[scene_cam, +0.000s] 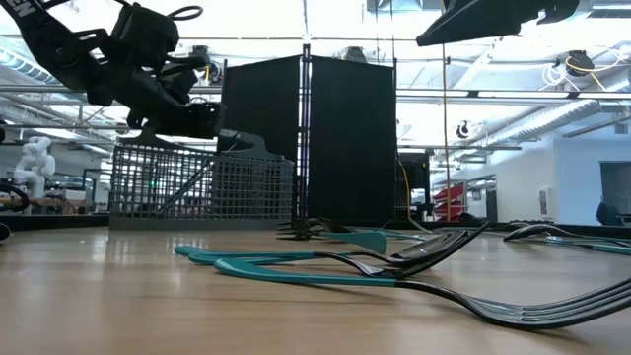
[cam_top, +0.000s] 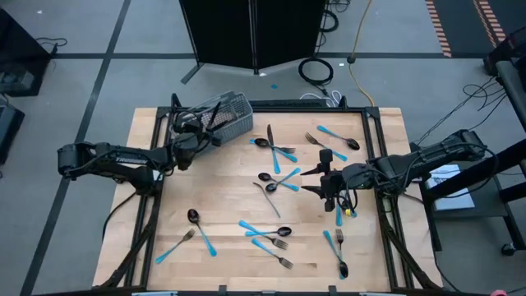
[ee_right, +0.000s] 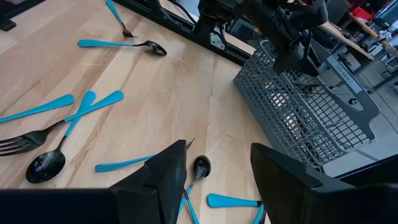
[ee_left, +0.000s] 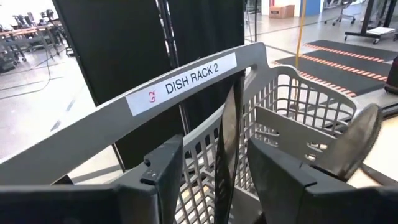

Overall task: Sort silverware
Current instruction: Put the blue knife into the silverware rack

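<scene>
L gripper [cam_top: 200, 131] sits at the near rim of the grey mesh basket [cam_top: 233, 109], far-left corner of the bench [cam_top: 148, 214]. In the L wrist view a dark flat blade, prob. a knife [ee_left: 229, 134], stands roughly upright between the jaws, long axis running along the fingers and pointing down into the basket behind the rail labelled "DISH RACK 2" [ee_left: 183, 82]; the jaws are slack around it, part open. A second dark utensil head [ee_left: 351, 140] pokes up from a compartment just beside. L arm is stretched along the bench's left side, wrist angled toward the basket. So, as I read it, that blade is already in the basket, with the L jaws opening around it. R gripper [cam_top: 327, 182] hovers over the bench right of centre, jaws part open, nothing in them, arm reaching in from the right edge, forearm about level. Rest of the silverware lies scattered flat w/ light-blue handles: spoon [ee_right: 198, 168] just beyond the R jaws in the R wrist view, handle slanting toward them; a cluster of two crossed spoons just left of R gripper; more forks/spoons [cam_top: 267, 234] toward the near edge; a pair [cam_top: 337, 138] far right. R arm is nearer to most loose pieces; L is nearer to the basket and to the spoon and fork at the near left. Likely next pick for R: the cluster beside it, needs wrist turned across a handle's axis.
</scene>
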`<state>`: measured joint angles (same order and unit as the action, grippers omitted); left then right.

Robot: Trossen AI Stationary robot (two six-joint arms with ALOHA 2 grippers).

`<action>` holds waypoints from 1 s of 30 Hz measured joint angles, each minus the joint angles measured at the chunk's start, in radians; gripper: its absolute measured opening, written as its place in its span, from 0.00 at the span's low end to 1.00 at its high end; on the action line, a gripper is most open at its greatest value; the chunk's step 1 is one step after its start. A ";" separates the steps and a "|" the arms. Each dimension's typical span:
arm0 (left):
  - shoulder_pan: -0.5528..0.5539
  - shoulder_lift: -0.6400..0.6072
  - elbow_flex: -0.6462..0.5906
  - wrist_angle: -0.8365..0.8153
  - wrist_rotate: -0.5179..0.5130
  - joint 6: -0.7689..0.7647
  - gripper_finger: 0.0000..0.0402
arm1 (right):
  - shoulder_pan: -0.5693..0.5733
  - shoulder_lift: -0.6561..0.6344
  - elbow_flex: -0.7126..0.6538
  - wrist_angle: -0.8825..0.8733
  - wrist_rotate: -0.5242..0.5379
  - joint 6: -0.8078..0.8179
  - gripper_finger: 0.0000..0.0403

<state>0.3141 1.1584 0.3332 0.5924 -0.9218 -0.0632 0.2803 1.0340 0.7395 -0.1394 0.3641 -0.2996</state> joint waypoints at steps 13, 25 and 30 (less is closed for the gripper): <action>-0.080 -0.092 0.020 0.028 0.290 0.171 0.44 | 0.000 0.000 0.000 0.000 0.000 0.003 0.43; -0.077 -0.087 0.135 -0.286 0.554 0.174 0.22 | 0.000 0.000 0.000 0.010 0.000 -0.001 0.43; -0.009 -0.040 0.204 -0.359 0.551 0.174 0.02 | 0.000 0.000 0.000 0.018 0.000 -0.011 0.43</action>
<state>0.3053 1.1179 0.5370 0.2330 -0.3708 0.1111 0.2802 1.0344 0.7399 -0.1213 0.3641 -0.3109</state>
